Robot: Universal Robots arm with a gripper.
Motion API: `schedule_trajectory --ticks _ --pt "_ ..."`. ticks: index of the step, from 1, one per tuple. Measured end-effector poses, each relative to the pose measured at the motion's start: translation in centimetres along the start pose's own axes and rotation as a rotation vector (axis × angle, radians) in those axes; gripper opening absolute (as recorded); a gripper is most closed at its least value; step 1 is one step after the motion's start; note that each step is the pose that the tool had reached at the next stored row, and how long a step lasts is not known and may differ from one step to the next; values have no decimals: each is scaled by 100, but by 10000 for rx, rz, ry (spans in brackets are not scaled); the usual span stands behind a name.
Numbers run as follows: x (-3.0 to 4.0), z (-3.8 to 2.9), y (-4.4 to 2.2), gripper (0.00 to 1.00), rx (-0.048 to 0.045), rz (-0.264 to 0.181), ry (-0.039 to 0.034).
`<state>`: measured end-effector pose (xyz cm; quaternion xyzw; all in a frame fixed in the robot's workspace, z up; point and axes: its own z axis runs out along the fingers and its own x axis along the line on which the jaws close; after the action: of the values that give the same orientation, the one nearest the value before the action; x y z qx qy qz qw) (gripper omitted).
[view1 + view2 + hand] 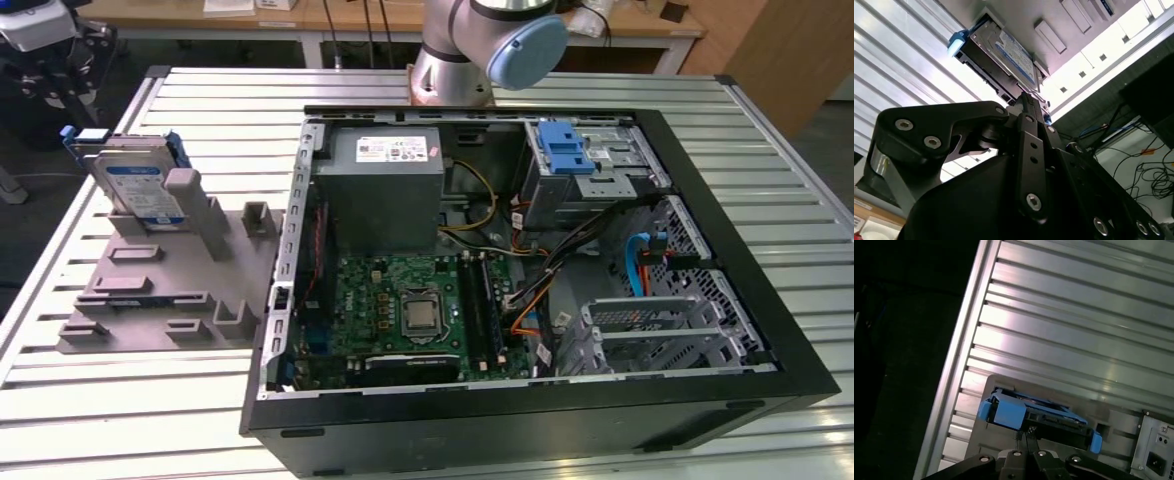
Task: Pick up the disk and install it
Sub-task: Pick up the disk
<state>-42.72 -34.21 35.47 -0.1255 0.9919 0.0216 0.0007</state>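
Observation:
The disk (140,190) stands on edge in a grey holder (174,290) on the exterior view's left, its blue-and-white label facing out and blue bracket along its edges. In the second wrist view the disk (1014,55) sits just beyond my gripper (1026,97), whose fingers are closed together with nothing between them. The first wrist view has the gripper (1025,435) close to the bracketed edge of the disk (1039,415), apart from it. In the exterior view the gripper's dark body (54,65) hangs behind the disk, at the table's far corner.
An open computer case (747,400) lies on the slatted metal table (134,400), to the exterior view's right of the holder. Inside are a grey power supply (380,190), a motherboard (414,310), cables, and a blue latch on a metal cage (574,150).

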Motion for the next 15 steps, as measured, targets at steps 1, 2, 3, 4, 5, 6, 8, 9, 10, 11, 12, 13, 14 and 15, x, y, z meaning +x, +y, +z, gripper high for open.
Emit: schedule_trajectory --ticks 1,2,3,4,5,6,8,9,10,11,12,13,14,15 --pt "0 0 0 11 -1 -98 4" --pt "0 0 0 11 -1 -191 8" --pt "0 0 0 11 -2 -283 12" --pt "0 0 0 11 -2 -333 14" --pt "0 0 0 11 -2 -355 16" --pt "0 0 0 11 -2 -358 16" --pt "0 0 0 11 -2 -360 16" --pt "0 0 0 11 -2 -360 16" --pt "0 0 0 11 -3 -360 16" --pt "0 0 0 11 -3 -361 16" --pt "0 0 0 11 -3 -362 16" --pt "0 0 0 11 -3 -362 15" --pt "0 0 0 11 -3 -362 16" --pt "0 0 0 11 -2 -368 16"
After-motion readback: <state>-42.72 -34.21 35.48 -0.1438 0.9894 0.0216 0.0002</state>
